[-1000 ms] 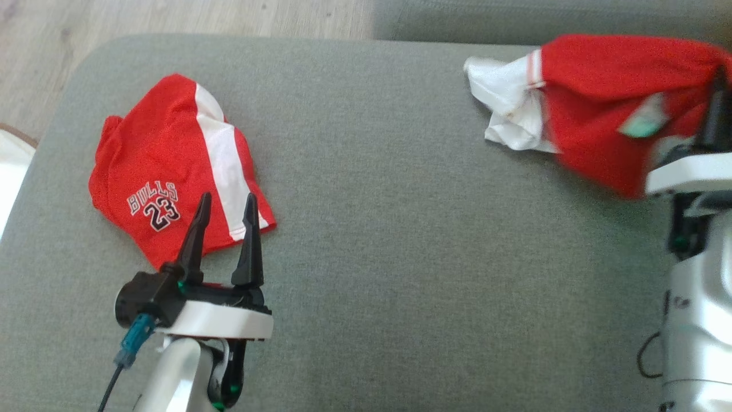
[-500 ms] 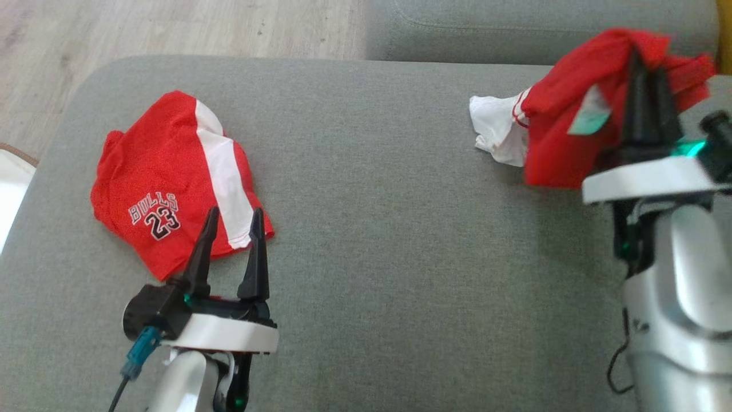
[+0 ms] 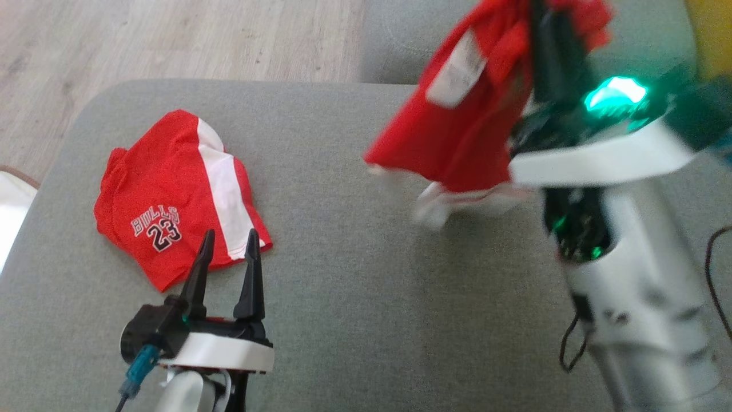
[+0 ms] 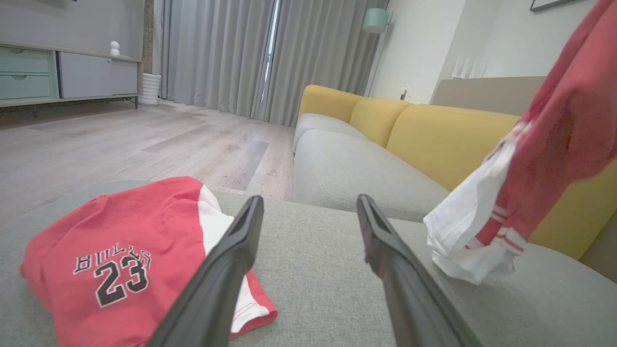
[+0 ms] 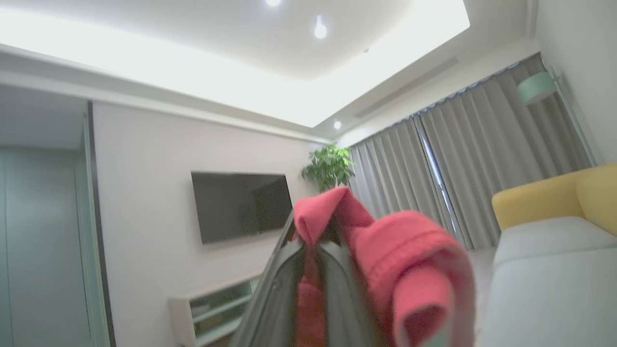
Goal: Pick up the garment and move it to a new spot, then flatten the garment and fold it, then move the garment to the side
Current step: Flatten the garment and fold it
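A red and white garment (image 3: 457,131) hangs in the air from my right gripper (image 3: 552,34), which is shut on its upper edge. In the right wrist view the red cloth (image 5: 385,250) is bunched around the closed fingers. Its white hem (image 4: 475,231) dangles just above the grey cushion in the left wrist view. My left gripper (image 3: 229,246) stands open, low at the left, with its fingertips at the near edge of a second garment and nothing between them.
A second red garment printed BULLS 23 (image 3: 177,194) lies flat on the left of the grey ottoman (image 3: 354,297). A grey and yellow sofa (image 4: 385,140) stands behind it. Wooden floor (image 3: 171,34) lies beyond the far edge.
My right gripper has lifted the garment off the cushion and carried it left and upward. The camera has tilted. The left gripper has stayed open in place.
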Robot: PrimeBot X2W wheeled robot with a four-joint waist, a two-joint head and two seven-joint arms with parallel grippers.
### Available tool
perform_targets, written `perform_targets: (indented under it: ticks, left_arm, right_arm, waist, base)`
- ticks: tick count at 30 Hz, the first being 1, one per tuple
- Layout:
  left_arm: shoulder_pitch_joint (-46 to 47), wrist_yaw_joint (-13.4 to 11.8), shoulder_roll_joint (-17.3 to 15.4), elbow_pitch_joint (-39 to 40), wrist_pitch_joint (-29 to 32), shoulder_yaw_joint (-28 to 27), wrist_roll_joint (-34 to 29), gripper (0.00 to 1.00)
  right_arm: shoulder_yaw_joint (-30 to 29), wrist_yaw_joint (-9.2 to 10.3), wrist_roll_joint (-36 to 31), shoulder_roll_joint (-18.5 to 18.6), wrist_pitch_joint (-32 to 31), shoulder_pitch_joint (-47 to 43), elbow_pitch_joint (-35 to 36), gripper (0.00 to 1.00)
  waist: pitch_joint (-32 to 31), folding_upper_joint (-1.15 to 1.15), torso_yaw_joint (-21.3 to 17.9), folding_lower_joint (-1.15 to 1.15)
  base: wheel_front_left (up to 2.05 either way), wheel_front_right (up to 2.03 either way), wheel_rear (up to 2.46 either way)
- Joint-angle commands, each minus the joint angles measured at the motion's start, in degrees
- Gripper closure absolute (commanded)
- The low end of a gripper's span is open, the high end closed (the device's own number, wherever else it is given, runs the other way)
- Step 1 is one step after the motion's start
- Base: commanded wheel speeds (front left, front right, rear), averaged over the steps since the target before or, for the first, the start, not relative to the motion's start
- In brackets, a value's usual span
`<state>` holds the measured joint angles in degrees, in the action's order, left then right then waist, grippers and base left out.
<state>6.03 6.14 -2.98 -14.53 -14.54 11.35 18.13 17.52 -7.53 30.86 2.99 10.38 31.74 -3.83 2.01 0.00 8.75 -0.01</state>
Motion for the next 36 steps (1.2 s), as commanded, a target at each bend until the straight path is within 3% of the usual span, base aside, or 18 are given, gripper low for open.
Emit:
perform_targets:
  ticks: [1, 3, 8, 12, 16, 17, 18, 22, 27, 36]
  left_arm:
    - [1.32, 0.33, -0.07, 1.8, -0.46, -1.67, -0.42, 0.0]
    - [0.83, 0.27, -0.03, 1.97, -0.46, -1.79, -0.39, 0.0]
    - [0.45, 0.19, 0.02, 2.7, -0.46, -2.06, -0.31, 0.0]
    - [1.07, 0.29, 0.05, 2.8, -0.46, -1.88, -0.27, 0.0]
    - [1.85, 0.41, 0.07, 2.63, -0.46, -1.56, -0.33, 0.0]
    - [2.0, 0.44, 0.08, 2.6, -0.46, -1.51, -0.33, 0.0]
    - [2.14, 0.46, 0.08, 2.52, -0.46, -1.45, -0.33, 0.0]
    - [2.53, 0.55, 0.09, 2.16, -0.46, -1.36, -0.29, 0.0]
    - [2.73, 0.58, 0.09, 1.94, -0.46, -1.28, -0.2, 0.0]
    - [2.31, 0.35, 0.1, 2.77, -0.46, -1.81, -0.35, 0.0]
  right_arm:
    - [-0.8, 0.04, 2.87, -0.12, 0.97, 3.56, 2.28, 1.0]
    - [-4.28, 0.04, 3.74, -0.12, 1.15, 4.6, 0.26, 1.0]
    - [-16.32, 0.04, -3.43, -0.12, -2.58, 3.17, -10.03, 1.0]
    - [-28.57, 0.04, -11.79, -0.12, -5.26, 0.07, -19.16, 1.0]
    - [-40.19, 0.04, -25.53, -0.12, -7.99, -2.2, -25.51, 1.0]
    - [-42.88, 0.04, -28.74, -0.12, -8.53, -2.44, -26.25, 0.36]
    - [-45.52, 0.04, -30.54, -0.12, -9.09, -2.4, -27.08, 0.0]
    - [-50.24, 0.04, -35.09, -0.12, -8.78, -1.57, -28.22, 0.0]
    - [-49.37, 0.04, -35.54, -0.12, -6.45, -1.29, -27.73, 0.0]
    - [-37.9, 0.04, -28.09, -0.12, -1.07, -5.87, -18.95, 0.0]
  waist:
    - [-0.38, 0.0, -0.32, 0.01]
    - [-0.59, 0.0, -0.69, 0.01]
    - [0.38, 0.0, -1.45, 0.01]
    - [1.98, 0.0, -1.9, 0.01]
    - [3.21, 0.0, -2.14, 0.01]
    - [3.4, 0.0, -2.2, 0.01]
    - [3.52, 0.0, -2.23, 0.01]
    - [3.55, 0.0, -2.5, 0.01]
    - [3.05, 0.0, -2.75, 0.01]
    - [1.7, 0.0, -3.46, 0.01]
  base:
    - [0.0, 0.0, 0.0]
    - [0.0, 0.0, 0.0]
    - [0.0, 0.0, 0.0]
    - [0.0, 0.0, 0.0]
    - [0.0, 0.0, 0.0]
    - [0.0, 0.0, 0.0]
    - [0.0, 0.0, 0.0]
    - [0.0, 0.0, 0.0]
    - [0.0, 0.0, 0.0]
    - [0.0, 0.0, 0.0]
